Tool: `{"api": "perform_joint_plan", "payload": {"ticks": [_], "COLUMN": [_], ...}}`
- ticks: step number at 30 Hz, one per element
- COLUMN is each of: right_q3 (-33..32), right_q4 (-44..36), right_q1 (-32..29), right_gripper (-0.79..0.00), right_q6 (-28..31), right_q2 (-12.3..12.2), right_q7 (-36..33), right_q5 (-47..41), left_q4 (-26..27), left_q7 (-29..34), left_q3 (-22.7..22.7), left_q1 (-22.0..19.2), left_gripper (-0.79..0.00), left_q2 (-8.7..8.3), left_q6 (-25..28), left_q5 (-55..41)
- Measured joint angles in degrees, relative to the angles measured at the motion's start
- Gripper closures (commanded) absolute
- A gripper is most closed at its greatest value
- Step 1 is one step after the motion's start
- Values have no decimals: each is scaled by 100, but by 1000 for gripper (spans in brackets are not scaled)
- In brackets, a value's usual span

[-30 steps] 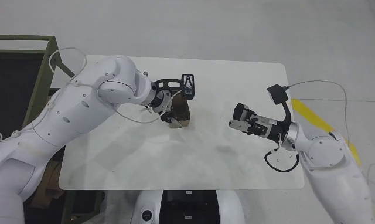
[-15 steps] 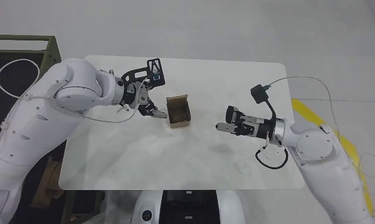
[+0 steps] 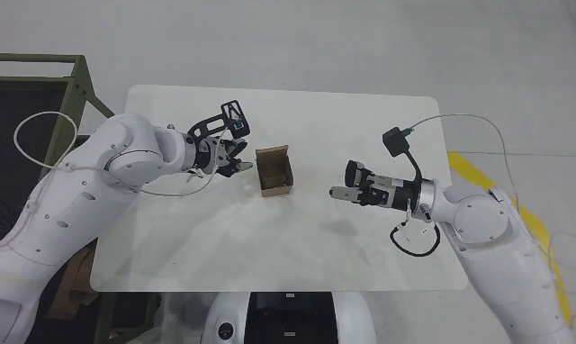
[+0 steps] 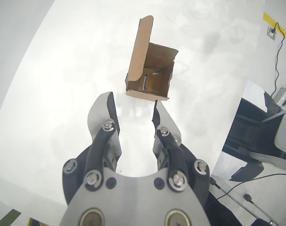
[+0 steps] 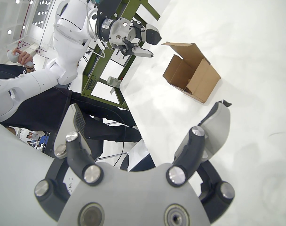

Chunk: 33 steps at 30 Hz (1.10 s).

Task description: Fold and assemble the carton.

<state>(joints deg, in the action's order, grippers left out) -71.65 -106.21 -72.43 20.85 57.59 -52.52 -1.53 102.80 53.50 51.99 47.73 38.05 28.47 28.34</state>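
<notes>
A small brown carton [image 3: 274, 171] stands on the white table [image 3: 270, 245] with its top open and one flap raised. The left wrist view looks into the carton [image 4: 150, 71], where the folded bottom flaps show. My left gripper [image 3: 239, 160] is just to the carton's left, half closed and empty, its fingertips [image 4: 110, 99] a short way from the carton's near wall. My right gripper [image 3: 346, 184] is to the carton's right, open and empty, with a gap of bare table between. The right wrist view has the carton [image 5: 192, 71] and the left gripper [image 5: 154, 45] beyond it.
A green metal frame [image 3: 76, 83] stands off the table's left edge. A yellow floor line [image 3: 477, 177] runs at the right. A loose cable [image 3: 468, 128] arcs over the table's right part. Bare table lies in front of the carton.
My left gripper drew back from the carton to its left, then edged closer again. The carton stays standing. My right gripper moved left toward the carton.
</notes>
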Motion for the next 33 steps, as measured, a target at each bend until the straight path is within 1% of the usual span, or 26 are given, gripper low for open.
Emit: {"api": "perform_joint_plan", "payload": {"ticks": [4,6,12,13,15,17,18,19,20,30,33], "right_q3": [-30,-53,-86,-89,-94,-101,-104,-107,-109,-141,-160], "right_q4": [-3,0,-10,-12,-13,-10,-9,-11,-14,-8,-17], "right_q1": [-20,-38,-82,-85,-85,-83,-83,-86,-90,-140,-172], "right_gripper": [-785,-785,-785,-785,-785,-785,-785,-785,-785,-785,-785], "right_q6": [11,17,38,38,36,33,30,25,24,31,43], "right_q2": [-10,-16,-28,-30,-32,-36,-37,-39,-40,-57,-64], "right_q7": [17,23,58,66,73,78,80,84,86,118,138], "right_q5": [-3,-3,-4,-3,-3,-7,-7,-6,-5,-17,-16], "left_q4": [-234,-335,-531,-577,-646,-732,-769,-813,-844,-1038,-1095], "left_q7": [-156,-207,-402,-433,-461,-479,-484,-488,-491,-482,-496], "left_q3": [-179,-263,-475,-520,-586,-653,-675,-701,-717,-849,-906], "left_q1": [-114,-178,-298,-321,-360,-410,-434,-466,-488,-680,-738], "left_gripper": [-299,-320,-283,-265,-185,-145,-105,-28,0,0,0], "left_q2": [110,166,313,344,390,440,460,485,503,656,707], "left_q6": [-39,-119,-311,-311,-285,-218,-190,-151,-120,211,380], "left_q5": [37,112,294,299,304,272,262,255,246,321,349]}}
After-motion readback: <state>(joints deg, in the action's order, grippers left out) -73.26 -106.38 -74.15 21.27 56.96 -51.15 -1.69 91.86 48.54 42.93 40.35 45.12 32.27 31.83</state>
